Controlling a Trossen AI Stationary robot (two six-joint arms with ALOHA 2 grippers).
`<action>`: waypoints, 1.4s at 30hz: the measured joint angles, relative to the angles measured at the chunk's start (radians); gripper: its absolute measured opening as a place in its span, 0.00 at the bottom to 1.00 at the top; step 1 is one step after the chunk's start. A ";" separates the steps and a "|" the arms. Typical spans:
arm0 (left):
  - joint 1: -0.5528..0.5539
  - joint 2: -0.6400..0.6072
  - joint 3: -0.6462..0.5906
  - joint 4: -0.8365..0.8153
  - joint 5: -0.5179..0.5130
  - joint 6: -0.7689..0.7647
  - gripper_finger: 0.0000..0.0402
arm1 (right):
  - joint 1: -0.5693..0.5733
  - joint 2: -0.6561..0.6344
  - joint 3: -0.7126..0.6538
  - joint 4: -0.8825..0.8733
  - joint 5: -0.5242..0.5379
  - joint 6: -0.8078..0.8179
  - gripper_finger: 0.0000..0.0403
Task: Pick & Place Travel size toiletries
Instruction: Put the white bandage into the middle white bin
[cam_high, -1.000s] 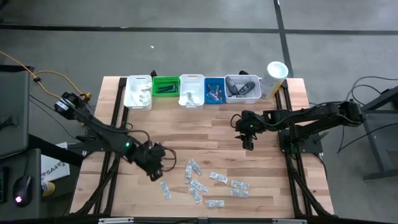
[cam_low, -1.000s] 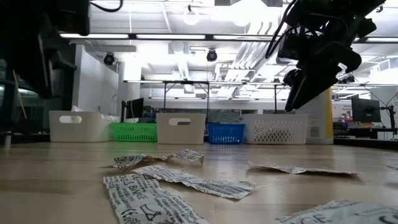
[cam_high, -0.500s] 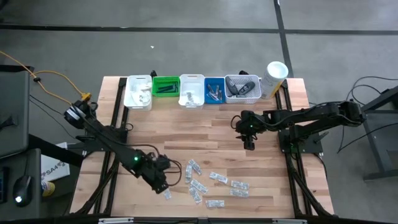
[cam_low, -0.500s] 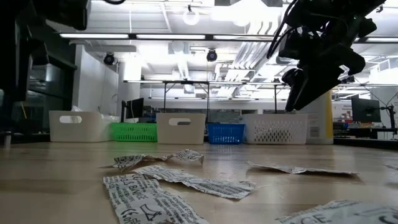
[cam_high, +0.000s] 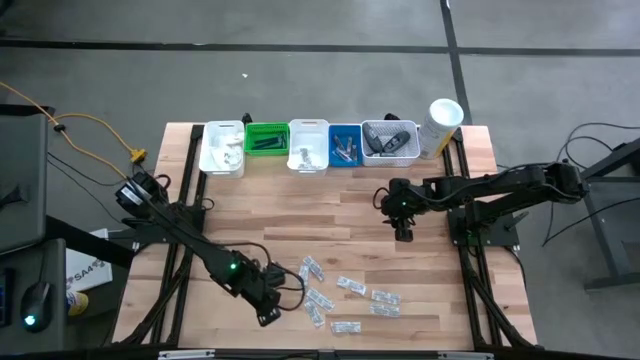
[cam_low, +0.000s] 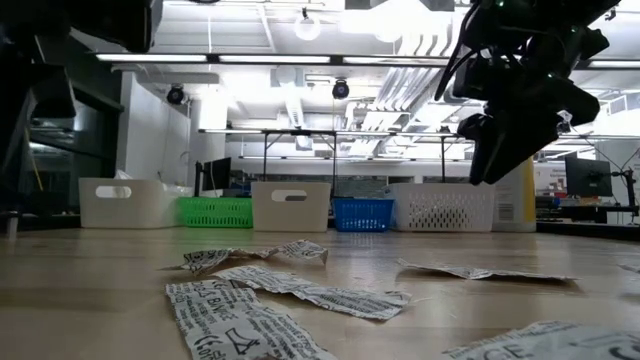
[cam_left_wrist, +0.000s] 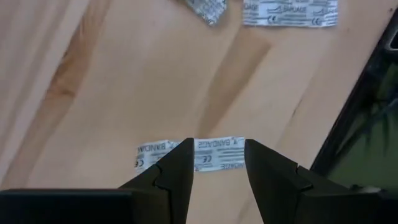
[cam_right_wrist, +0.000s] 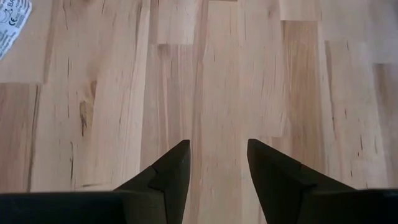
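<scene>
Several white printed sachets lie flat on the wooden table near its front edge, and also show in the low view. My left gripper hangs open over the leftmost sachet. Its two fingertips stand along the sachet's length, one over its middle and the other at one end. My right gripper hovers open above bare wood at mid-table right, with nothing between its fingers. In the low view it hangs well above the table.
A row of bins stands along the far edge: white, green, white, blue and a white mesh one. A tall white canister stands at their right. Bare wood lies between the bins and the sachets.
My left gripper has travelled toward the table's near edge and a little to the right, ending over the leftmost sachet, its fingers still open. The sachets have not moved.
</scene>
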 joint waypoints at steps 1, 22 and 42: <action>0.000 0.000 0.000 0.011 0.002 0.001 0.35 | 0.000 0.000 0.000 -0.001 0.000 0.000 0.38; -0.007 0.102 0.000 -0.101 0.056 0.195 0.62 | 0.025 0.000 0.000 -0.013 0.002 0.009 0.38; -0.007 0.195 0.002 -0.115 0.018 0.172 0.56 | 0.072 0.000 0.000 -0.014 0.008 0.032 0.38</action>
